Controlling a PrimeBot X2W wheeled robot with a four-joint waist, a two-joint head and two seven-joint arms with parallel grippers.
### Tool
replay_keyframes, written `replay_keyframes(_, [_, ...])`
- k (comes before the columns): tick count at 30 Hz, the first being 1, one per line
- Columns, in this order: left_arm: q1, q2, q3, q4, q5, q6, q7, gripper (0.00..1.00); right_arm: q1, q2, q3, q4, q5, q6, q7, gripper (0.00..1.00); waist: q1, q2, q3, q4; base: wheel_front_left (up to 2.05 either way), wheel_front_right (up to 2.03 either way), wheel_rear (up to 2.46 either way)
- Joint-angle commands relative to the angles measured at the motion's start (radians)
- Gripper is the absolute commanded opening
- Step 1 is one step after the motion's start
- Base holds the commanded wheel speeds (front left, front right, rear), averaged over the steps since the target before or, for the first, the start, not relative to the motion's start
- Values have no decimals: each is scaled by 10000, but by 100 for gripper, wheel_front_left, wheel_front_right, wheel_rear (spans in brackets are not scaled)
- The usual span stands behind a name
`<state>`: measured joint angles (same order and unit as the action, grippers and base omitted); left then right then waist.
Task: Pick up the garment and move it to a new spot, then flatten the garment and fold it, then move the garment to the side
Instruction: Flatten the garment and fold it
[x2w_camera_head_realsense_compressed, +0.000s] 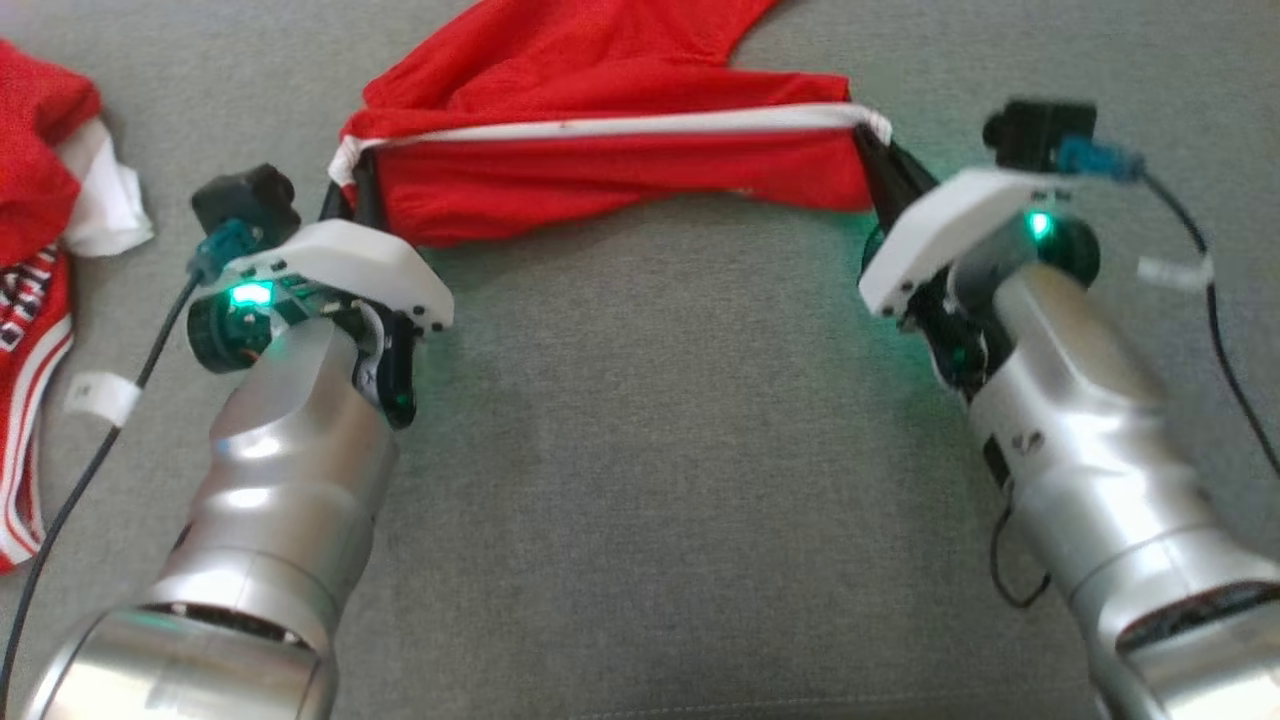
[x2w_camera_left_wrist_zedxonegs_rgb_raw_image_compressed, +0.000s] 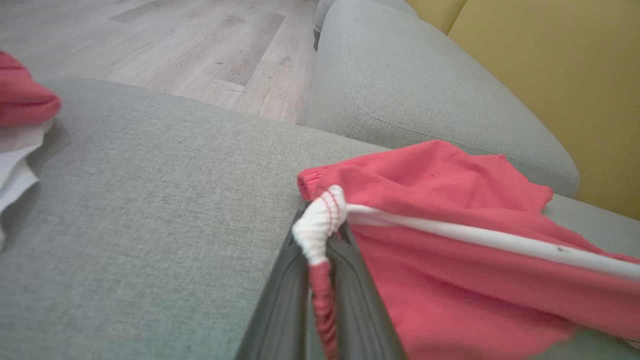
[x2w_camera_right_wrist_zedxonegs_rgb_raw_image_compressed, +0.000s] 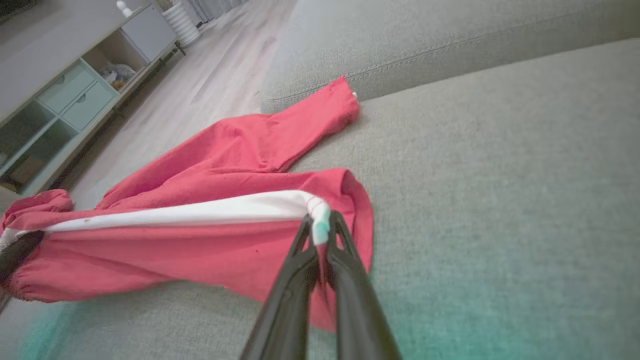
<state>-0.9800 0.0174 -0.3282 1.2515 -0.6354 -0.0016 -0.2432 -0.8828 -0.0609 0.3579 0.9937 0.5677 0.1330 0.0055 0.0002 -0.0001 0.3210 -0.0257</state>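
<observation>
**Red garment held taut by its white band between both grippers**

From the head view, the red garment (x2w_camera_head_realsense_compressed: 600, 170) is held over the grey sofa seat (x2w_camera_head_realsense_compressed: 650, 450), in front of the robot. Its white band (x2w_camera_head_realsense_compressed: 620, 125) runs in a straight line from the left gripper (x2w_camera_head_realsense_compressed: 350, 185) to the right gripper (x2w_camera_head_realsense_compressed: 880, 150). A loose red flap trails away beyond the band. A second red-and-white garment (x2w_camera_head_realsense_compressed: 40, 200) sits bunched at the seat's left edge, well apart from the first.

The left wrist view gives the grip up close. The left gripper (x2w_camera_left_wrist_zedxonegs_rgb_raw_image_compressed: 322, 235) has its fingers pressed together on the bunched end of the band (x2w_camera_left_wrist_zedxonegs_rgb_raw_image_compressed: 320, 220), with red hem hanging between them. Beyond lie a wooden floor (x2w_camera_left_wrist_zedxonegs_rgb_raw_image_compressed: 200, 45), a sofa cushion (x2w_camera_left_wrist_zedxonegs_rgb_raw_image_compressed: 425, 90) and yellow back cushions.

The right wrist view shows the right gripper (x2w_camera_right_wrist_zedxonegs_rgb_raw_image_compressed: 320, 222) clamped on the band's other end. The garment (x2w_camera_right_wrist_zedxonegs_rgb_raw_image_compressed: 200, 245) sags below it onto the seat, and one red end reaches the seam of the cushion behind. The left gripper's dark fingers (x2w_camera_right_wrist_zedxonegs_rgb_raw_image_compressed: 15, 252) show at the far end, and a cabinet (x2w_camera_right_wrist_zedxonegs_rgb_raw_image_compressed: 75, 90) stands across the floor.
</observation>
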Motion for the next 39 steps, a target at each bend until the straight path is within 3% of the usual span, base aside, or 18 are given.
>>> replay_keyframes(1, [-49,356,69,-333,23,-76,-159,0,50,102,201,-430,325,-23,-379,0,-2,1,-33,69,0,0,0])
replay_keyframes(7, [1474,344,348,-2657,608,-193,-181,0,1566,-372,936,-1372,899,-23,-1363,0,-2,1,-563,164,0,0,0])
replay_keyframes(14, [4346,582,205,-5863,1610,-189,-183,0,4333,-1666,588,-4187,938,-23,-1608,0,-2,1,-1332,284,0,0,0])
replay_keyframes(17, [5628,857,77,-7487,1700,91,89,0,5969,-1915,-228,-5940,655,-23,-850,0,-2,1,-1575,205,0,0,0])
replay_keyframes(20, [6997,1258,79,-9544,1650,562,898,0,7702,-1772,-1321,-8081,145,-23,388,0,-2,1,-1716,83,0,0,0])
replay_keyframes(25, [9049,1761,-68,-13186,1624,1472,2523,0,10025,-882,-2917,-11912,-833,-23,2728,0,-2,1,-1733,-36,0,0,0])
replay_keyframes(28, [9756,1965,-172,-14551,1564,1782,3266,0,10713,-482,-3431,-13471,-1260,-23,3910,0,-2,1,-1683,-32,0,0,0])
replay_keyframes(33, [10070,1966,-299,-15134,1284,1848,3783,0,10694,-301,-3746,-14159,-1529,-23,4791,0,-2,1,-1563,22,0,0,0])
replay_keyframes(39, [9548,1689,-298,-14461,587,1454,3967,0,8841,-712,-3706,-13005,-1270,-23,4939,0,-2,1,-949,255,0,0,0])
